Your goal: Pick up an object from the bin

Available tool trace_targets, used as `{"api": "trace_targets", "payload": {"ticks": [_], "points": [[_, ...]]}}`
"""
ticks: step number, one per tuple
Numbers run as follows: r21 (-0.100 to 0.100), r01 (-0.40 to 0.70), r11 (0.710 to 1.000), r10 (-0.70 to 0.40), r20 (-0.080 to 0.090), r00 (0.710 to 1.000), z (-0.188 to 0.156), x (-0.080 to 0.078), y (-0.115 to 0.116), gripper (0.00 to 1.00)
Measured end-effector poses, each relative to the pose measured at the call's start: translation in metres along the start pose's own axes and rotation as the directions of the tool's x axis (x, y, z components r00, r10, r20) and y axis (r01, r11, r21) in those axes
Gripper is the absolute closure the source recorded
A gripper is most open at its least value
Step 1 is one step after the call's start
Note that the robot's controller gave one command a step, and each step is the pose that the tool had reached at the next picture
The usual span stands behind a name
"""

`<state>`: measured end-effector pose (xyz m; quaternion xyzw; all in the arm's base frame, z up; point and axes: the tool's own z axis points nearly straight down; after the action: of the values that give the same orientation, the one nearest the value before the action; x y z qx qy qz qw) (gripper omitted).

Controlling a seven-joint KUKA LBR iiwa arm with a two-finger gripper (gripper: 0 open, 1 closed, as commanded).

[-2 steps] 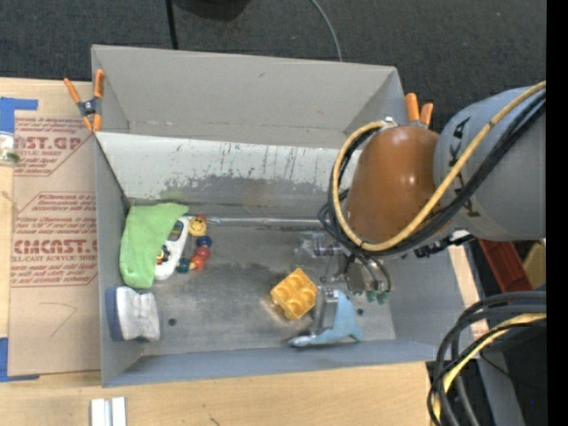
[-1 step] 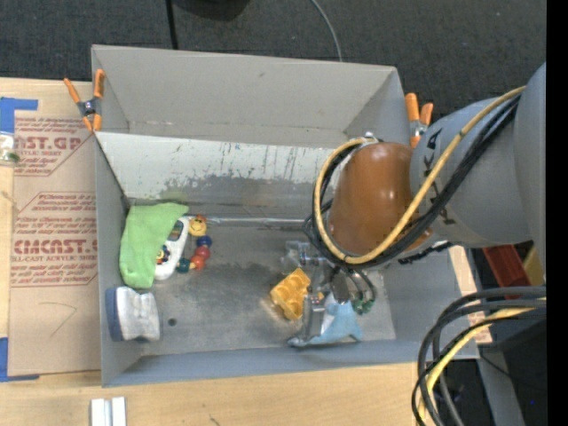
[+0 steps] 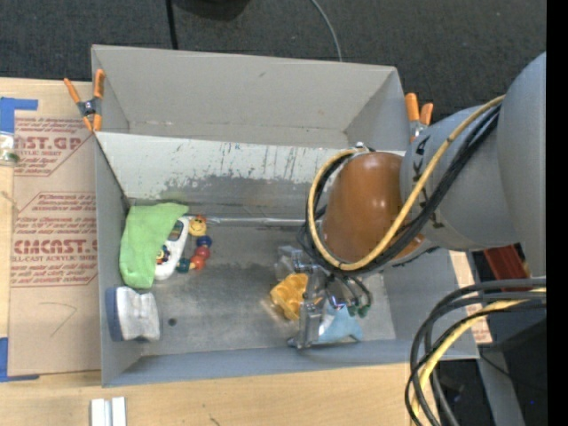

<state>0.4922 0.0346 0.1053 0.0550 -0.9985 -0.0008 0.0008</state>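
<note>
My gripper (image 3: 311,319) is low in the bin's front right part, just under the arm's orange dome. It stands right beside a crumpled yellow-orange thing (image 3: 288,295), touching or nearly touching its right side. A pale blue thing (image 3: 342,328) lies just to the right of the gripper, partly hidden by it. I cannot see anything held.
At the bin's left lie a green cloth (image 3: 146,238), a white toy with coloured beads (image 3: 182,247) and a white-and-blue block (image 3: 133,313) in the front left corner. The arm covers the bin's right side.
</note>
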Motion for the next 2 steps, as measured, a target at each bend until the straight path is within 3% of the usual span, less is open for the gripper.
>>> {"api": "trace_targets", "payload": {"ticks": [1,2], "points": [[-0.001,-0.04,0.999,0.04,0.007,0.999,0.016,-0.001,-0.017,0.0],[0.0,0.054,0.999,-0.054,0.007,0.999,0.019,0.004,-0.038,0.0]]}}
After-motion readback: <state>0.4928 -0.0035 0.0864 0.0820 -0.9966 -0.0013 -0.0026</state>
